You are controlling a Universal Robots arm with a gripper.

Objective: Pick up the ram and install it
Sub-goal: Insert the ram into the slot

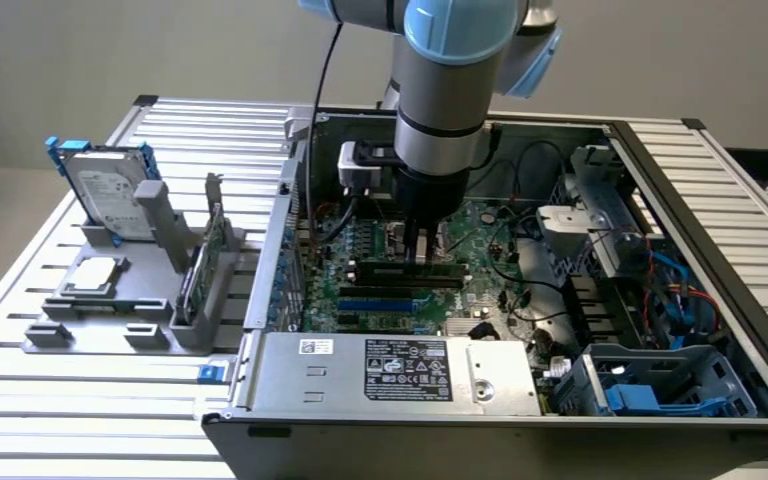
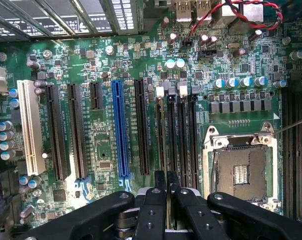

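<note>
Inside the open computer case (image 1: 704, 250), on the exterior view's right half of the slatted table (image 1: 37, 420), the arm's gripper (image 1: 423, 252) reaches down onto the motherboard (image 2: 106, 65). Its fingers are nearly closed, pinching the ram (image 1: 411, 268), which stands on edge in a memory slot (image 2: 166, 135) just beside the empty processor socket (image 2: 240, 170). The stick looks part seated. In my judgement, a slight tilt or offset could jam it against the slot walls, bend the board, or leave one end unlatched. The hard drive (image 1: 107, 190) waits in a holder well apart, on the exterior view's left.
</note>
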